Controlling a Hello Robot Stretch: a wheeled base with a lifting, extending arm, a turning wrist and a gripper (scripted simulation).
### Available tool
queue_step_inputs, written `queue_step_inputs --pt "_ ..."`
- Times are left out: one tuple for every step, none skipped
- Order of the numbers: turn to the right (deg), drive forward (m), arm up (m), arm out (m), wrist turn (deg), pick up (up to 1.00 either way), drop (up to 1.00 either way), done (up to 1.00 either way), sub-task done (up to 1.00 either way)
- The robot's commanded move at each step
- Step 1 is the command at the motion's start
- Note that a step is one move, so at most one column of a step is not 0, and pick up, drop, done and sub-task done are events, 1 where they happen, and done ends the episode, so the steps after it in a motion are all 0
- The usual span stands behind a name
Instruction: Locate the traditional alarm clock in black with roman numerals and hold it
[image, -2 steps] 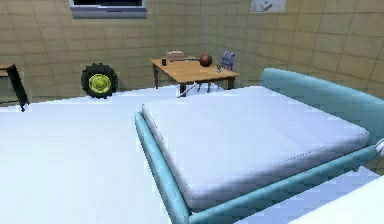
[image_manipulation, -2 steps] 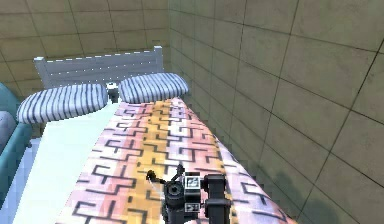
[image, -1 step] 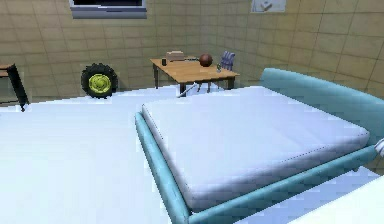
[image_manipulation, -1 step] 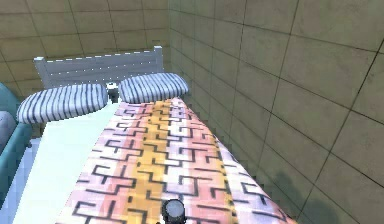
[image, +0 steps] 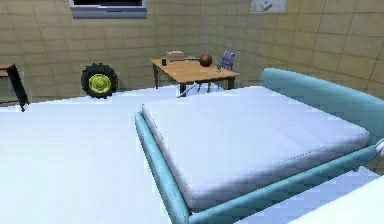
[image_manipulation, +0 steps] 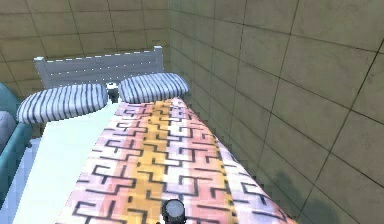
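Teal frames the big bed (image: 322, 86) at the forward view's right, and a bare pale mattress (image: 250, 130) lies on it. Beyond its far corner, near the tan tiled wall (image: 50, 40), stands a wooden table (image: 192, 71). On the table are a dark red ball (image: 206, 60), a small brown box (image: 175, 56) and a bluish thing (image: 228, 59) too small to name. Where the alarm clock is cannot be told, as nothing on the table has its shape. A black tyre with a yellow-green wheel leans at the foot of the wall, left of the table. A dark side table (image: 10, 84) stands at the left edge. The arm side view looks along a second bed with a pink, orange and black maze-patterned blanket (image_manipulation: 170, 150). Two striped pillows (image_manipulation: 65, 102) lie against its white slatted headboard (image_manipulation: 100, 68). A small dark rounded thing (image_manipulation: 175, 210) sits at the bottom edge over the blanket, and what it is cannot be told. Nor can the gripper's state be told.
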Motion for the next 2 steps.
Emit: queue_step_inputs --pt "0.0 0.0 0.1 0.0 0.0 0.0 0.0 0.0 0.0" --pt "0.0 0.0 0.0 0.0 0.0 0.0 0.0 1.0 0.0"
